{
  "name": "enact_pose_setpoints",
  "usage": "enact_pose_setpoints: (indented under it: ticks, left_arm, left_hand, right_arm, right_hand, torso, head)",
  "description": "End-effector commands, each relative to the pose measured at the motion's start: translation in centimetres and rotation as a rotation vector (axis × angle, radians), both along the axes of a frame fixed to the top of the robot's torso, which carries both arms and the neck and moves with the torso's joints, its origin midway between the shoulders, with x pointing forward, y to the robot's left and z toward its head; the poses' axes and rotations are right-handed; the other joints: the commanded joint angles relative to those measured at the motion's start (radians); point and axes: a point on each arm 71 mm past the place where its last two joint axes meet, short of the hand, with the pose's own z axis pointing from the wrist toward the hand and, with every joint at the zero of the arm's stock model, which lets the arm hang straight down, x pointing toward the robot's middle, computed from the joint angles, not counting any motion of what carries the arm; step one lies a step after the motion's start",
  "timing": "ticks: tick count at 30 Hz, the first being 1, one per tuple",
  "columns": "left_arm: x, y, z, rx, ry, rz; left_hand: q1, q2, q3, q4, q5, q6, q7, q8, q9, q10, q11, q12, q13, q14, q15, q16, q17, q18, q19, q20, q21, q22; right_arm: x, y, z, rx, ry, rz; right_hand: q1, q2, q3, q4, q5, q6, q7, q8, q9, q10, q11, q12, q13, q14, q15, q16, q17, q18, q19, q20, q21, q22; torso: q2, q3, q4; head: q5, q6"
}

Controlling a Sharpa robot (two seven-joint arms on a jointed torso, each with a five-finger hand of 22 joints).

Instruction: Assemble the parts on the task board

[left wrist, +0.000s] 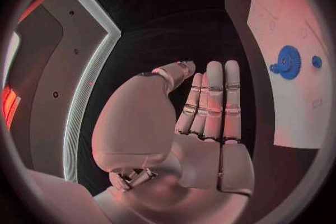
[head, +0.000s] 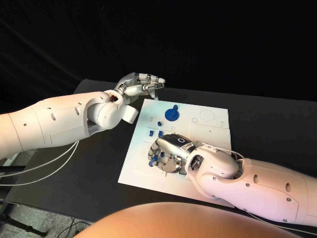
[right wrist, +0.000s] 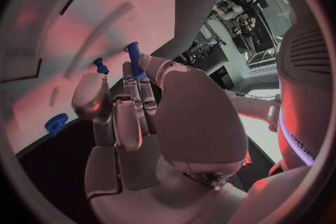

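The black counter carries the white task board at its middle, within reach of both arms. The left hand hovers off the board's far corner, fingers straight and together, holding nothing, probably waiting clear. The right hand is over the board's near part, fingers curled round a blue peg, likely to seat it. A blue gear lies on the board farther up.

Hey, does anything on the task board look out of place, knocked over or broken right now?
Nothing stands out. The task board lies flat on the table, the blue gear sits on it, and the right hand holds a blue part over it. The left hand hovers beyond the board's far corner, holding nothing.
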Motion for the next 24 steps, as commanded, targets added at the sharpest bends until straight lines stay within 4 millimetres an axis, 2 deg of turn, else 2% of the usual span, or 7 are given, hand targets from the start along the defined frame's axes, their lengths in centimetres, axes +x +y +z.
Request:
enact_pose_setpoints:
  ticks: [1, 11, 19, 20, 21, 23, 24]
  left_arm:
    - [-0.05, -0.29, 0.12, -0.004, -0.007, -0.021]
    - [-0.07, -0.31, 0.14, 0.006, -0.013, -0.027]
    - [-0.08, -0.32, 0.14, 0.011, -0.017, -0.03]
    - [-0.09, -0.33, 0.14, 0.012, -0.017, -0.031]
    - [-0.09, -0.33, 0.14, 0.013, -0.018, -0.031]
    - [-0.09, -0.32, 0.14, 0.014, -0.018, -0.032]
    - [-0.09, -0.32, 0.14, 0.014, -0.018, -0.032]
  left_hand:
    - [0.001, 0.001, -0.007, 0.0, 0.005, -0.006, -0.003, 0.004, -0.001, -0.008, 0.0, -0.007, -0.003, 0.003, 0.006, 0.005, 0.002, 0.014, 0.003, 0.008, 0.002, 0.001]
    - [0.001, 0.001, -0.007, 0.0, 0.005, -0.006, -0.003, 0.004, -0.001, -0.008, 0.0, -0.007, -0.003, 0.004, 0.006, 0.005, 0.002, 0.014, 0.003, 0.008, 0.002, 0.001]
    - [0.001, 0.001, -0.007, 0.0, 0.005, -0.006, -0.003, 0.004, -0.001, -0.008, 0.0, -0.007, -0.003, 0.004, 0.006, 0.005, 0.002, 0.014, 0.003, 0.008, 0.002, 0.001]
    - [0.001, 0.001, -0.007, 0.0, 0.005, -0.006, -0.003, 0.004, -0.001, -0.008, 0.0, -0.007, -0.003, 0.004, 0.006, 0.005, 0.002, 0.014, 0.003, 0.008, 0.002, 0.001]
    - [0.001, 0.001, -0.007, 0.0, 0.005, -0.006, -0.003, 0.004, -0.001, -0.008, 0.0, -0.007, -0.003, 0.004, 0.006, 0.005, 0.002, 0.014, 0.003, 0.008, 0.002, 0.001]
    - [0.001, 0.001, -0.007, 0.0, 0.005, -0.006, -0.003, 0.004, -0.001, -0.008, 0.0, -0.007, -0.003, 0.004, 0.006, 0.005, 0.002, 0.014, 0.003, 0.008, 0.002, 0.001]
    - [0.001, 0.001, -0.007, 0.0, 0.005, -0.006, -0.003, 0.004, -0.001, -0.008, 0.0, -0.007, -0.003, 0.004, 0.006, 0.005, 0.002, 0.014, 0.003, 0.008, 0.002, 0.001]
  right_arm:
    - [-0.16, 0.17, -0.44, -0.046, 0.003, 0.014]
    - [-0.37, 0.5, -0.78, -0.074, -0.01, 0.022]
    - [-0.69, 0.74, -0.74, -0.07, -0.019, 0.039]
    - [-0.7, 0.76, -0.72, -0.066, -0.02, 0.039]
    - [-0.71, 0.77, -0.69, -0.063, -0.021, 0.04]
    - [-0.72, 0.78, -0.64, -0.057, -0.024, 0.039]
    - [-0.72, 0.78, -0.62, -0.054, -0.025, 0.039]
  right_hand:
    - [-0.006, 0.01, 0.001, -0.009, 0.003, -0.007, 0.001, 0.001, 0.001, 0.07, -0.066, 0.003, 0.012, 0.032, -0.009, 0.001, -0.003, -0.01, -0.007, -0.002, -0.007, 0.037]
    - [-0.009, 0.009, 0.001, -0.013, 0.003, -0.009, 0.001, 0.0, 0.002, 0.069, -0.066, 0.002, 0.012, 0.032, -0.008, 0.0, -0.006, -0.01, -0.008, -0.001, -0.009, 0.037]
    - [-0.052, -0.014, -0.013, -0.025, 0.035, -0.032, 0.006, -0.009, 0.001, 0.054, -0.059, -0.008, 0.015, 0.031, -0.003, -0.001, -0.008, -0.009, -0.014, 0.003, -0.022, 0.035]
    - [-0.063, -0.021, -0.017, -0.024, 0.046, -0.042, 0.01, -0.014, -0.001, 0.048, -0.056, -0.011, 0.015, 0.031, 0.0, -0.001, -0.007, -0.009, -0.015, 0.005, -0.025, 0.035]
    - [-0.086, -0.04, -0.028, -0.019, 0.071, -0.068, 0.018, -0.028, -0.006, 0.037, -0.049, -0.017, 0.013, 0.031, 0.007, -0.001, -0.007, -0.008, -0.018, 0.009, -0.032, 0.032]
    - [-0.122, -0.068, -0.052, -0.009, 0.08, -0.091, 0.027, -0.039, -0.011, 0.015, -0.038, -0.025, 0.011, 0.03, 0.015, -0.001, -0.008, -0.007, -0.022, 0.016, -0.044, 0.028]
    - [-0.127, -0.071, -0.057, -0.007, 0.082, -0.094, 0.027, -0.041, -0.011, 0.011, -0.037, -0.026, 0.011, 0.03, 0.016, -0.001, -0.009, -0.007, -0.022, 0.017, -0.045, 0.028]
  torso:
    - [0.0, 0.0003, 0.0005]
    - [0.0, 0.0005, 0.0]
    - [-0.001, 0.0006, -0.0002]
    - [-0.001, 0.0006, -0.0002]
    - [-0.001, 0.0005, -0.0003]
    - [-0.001, 0.0005, -0.0005]
    - [-0.001, 0.0005, -0.0008]
  head:
    - [0.0, 0.0]
    - [0.001, 0.0]
    - [0.001, 0.0]
    - [0.001, 0.0]
    - [0.001, 0.0]
    - [0.001, 0.0]
    - [0.001, 0.0]
